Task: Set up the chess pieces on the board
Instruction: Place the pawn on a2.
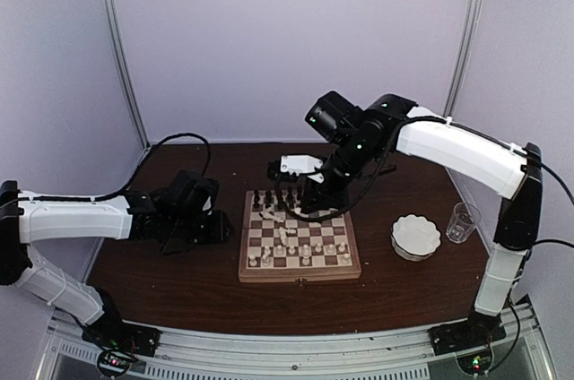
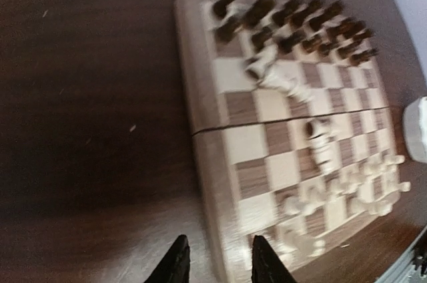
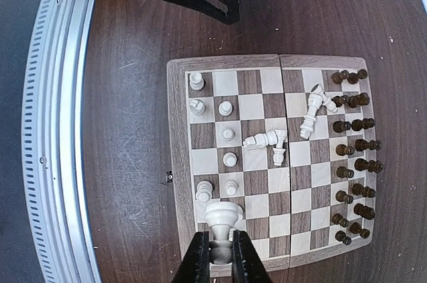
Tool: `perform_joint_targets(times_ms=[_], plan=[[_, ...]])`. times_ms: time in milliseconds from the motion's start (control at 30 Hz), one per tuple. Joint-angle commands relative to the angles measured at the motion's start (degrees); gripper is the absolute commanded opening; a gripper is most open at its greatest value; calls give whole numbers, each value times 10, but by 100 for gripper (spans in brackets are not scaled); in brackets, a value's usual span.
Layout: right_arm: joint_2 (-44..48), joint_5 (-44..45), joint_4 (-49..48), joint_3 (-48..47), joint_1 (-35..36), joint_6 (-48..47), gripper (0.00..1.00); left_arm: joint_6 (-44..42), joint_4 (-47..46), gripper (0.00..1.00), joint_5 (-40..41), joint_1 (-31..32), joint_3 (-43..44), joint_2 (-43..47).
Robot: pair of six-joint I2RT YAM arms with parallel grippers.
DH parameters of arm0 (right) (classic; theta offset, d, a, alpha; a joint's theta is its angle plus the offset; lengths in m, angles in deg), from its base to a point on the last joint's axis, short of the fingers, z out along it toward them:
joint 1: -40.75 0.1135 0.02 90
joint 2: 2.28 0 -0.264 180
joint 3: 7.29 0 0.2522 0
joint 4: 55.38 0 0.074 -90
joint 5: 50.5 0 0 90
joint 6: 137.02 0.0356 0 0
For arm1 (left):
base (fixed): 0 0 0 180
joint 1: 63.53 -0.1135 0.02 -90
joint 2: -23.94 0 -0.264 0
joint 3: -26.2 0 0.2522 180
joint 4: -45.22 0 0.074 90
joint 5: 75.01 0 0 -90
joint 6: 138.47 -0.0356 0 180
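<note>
Right gripper pinching a white chess piece over the board.
Light, hard, smooth, probably tippy; best gripped at its narrow stem. Left gripper spread, empty.

Right end effector tight around a cream piece over the board, toppled cream pieces mid-board.

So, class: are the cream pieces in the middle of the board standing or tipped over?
Tipped over: the cream pieces at the centre of the board lie on their sides across the squares.
</note>
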State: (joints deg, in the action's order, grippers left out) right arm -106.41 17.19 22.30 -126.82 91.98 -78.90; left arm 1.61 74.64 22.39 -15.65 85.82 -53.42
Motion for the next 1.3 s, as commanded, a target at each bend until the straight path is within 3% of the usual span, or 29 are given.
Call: perform_joint_targets(times_ms=[0, 167, 400, 867, 967, 1133, 1267], plan=[[-67, 72, 45, -70, 42, -44, 8, 29, -6, 30, -20, -30, -76, 3], [-147, 130, 81, -147, 82, -73, 7, 49, -127, 25, -69, -32, -141, -16], [-195, 168, 87, -203, 94, -83, 7, 41, -264, 21, -167, -31, -146, -108], [-230, 220, 96, -198, 117, -160, 7, 49, -360, 20, -205, 20, -140, -153], [-249, 237, 112, -209, 124, -179, 7, 52, -323, 22, -163, 20, -158, -104], [-287, 290, 129, -245, 137, -211, 7, 15, -147, 27, -40, 18, -165, 61], [-327, 321, 146, -286, 145, -229, 7, 27, -94, 28, 28, 17, -199, 179]])
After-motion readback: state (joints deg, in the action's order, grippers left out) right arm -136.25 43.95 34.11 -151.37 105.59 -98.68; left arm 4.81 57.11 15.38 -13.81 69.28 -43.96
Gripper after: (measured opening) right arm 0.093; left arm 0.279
